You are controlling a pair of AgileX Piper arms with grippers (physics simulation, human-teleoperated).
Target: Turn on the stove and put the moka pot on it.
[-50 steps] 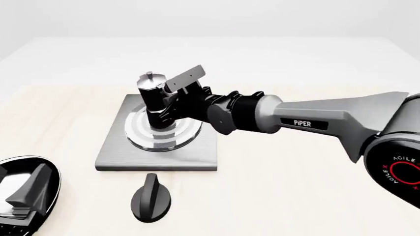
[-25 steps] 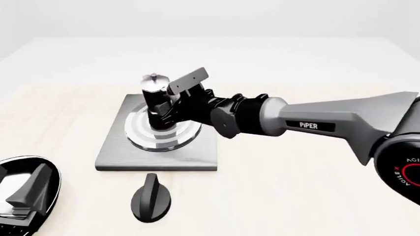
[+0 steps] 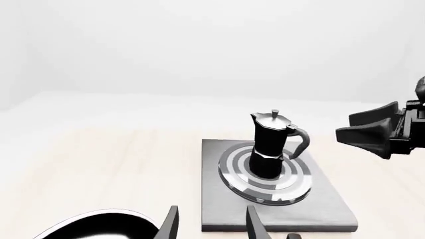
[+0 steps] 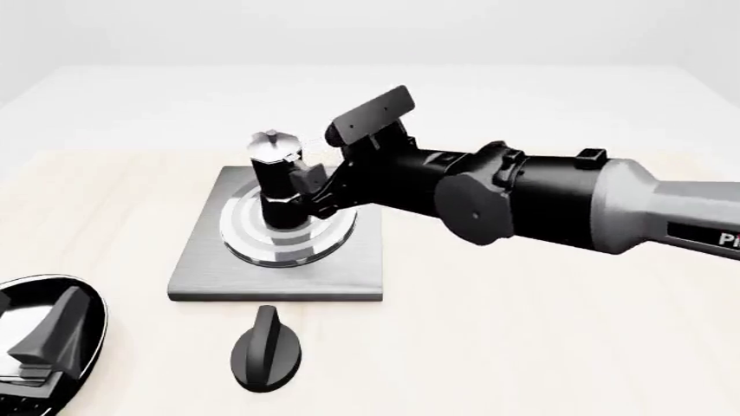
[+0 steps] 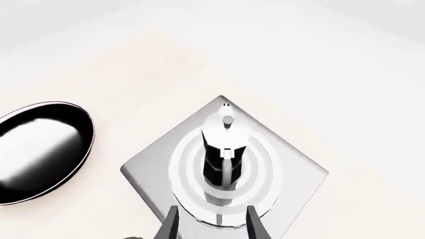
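At the far left of the front view, the left pincer (image 4: 35,347) sits low at the counter's near edge; its wrist view shows the two fingers (image 3: 171,224) spread apart with nothing between them. Right of it on the counter (image 4: 521,347), a black oval knob (image 4: 267,348) lies just in front of the stove (image 4: 277,260), apart from the slab. The moka pot (image 4: 275,178) stands upright on the stove's concentric rings, near their middle, its silver lid and top knob showing. Its curved handle points toward the right arm. The right pincer (image 4: 314,192) hangs just beside the pot's handle side; in the right wrist view its fingers (image 5: 171,226) are spread, and the pot stands beyond their tips, not between them. The right arm stretches off to the right edge.
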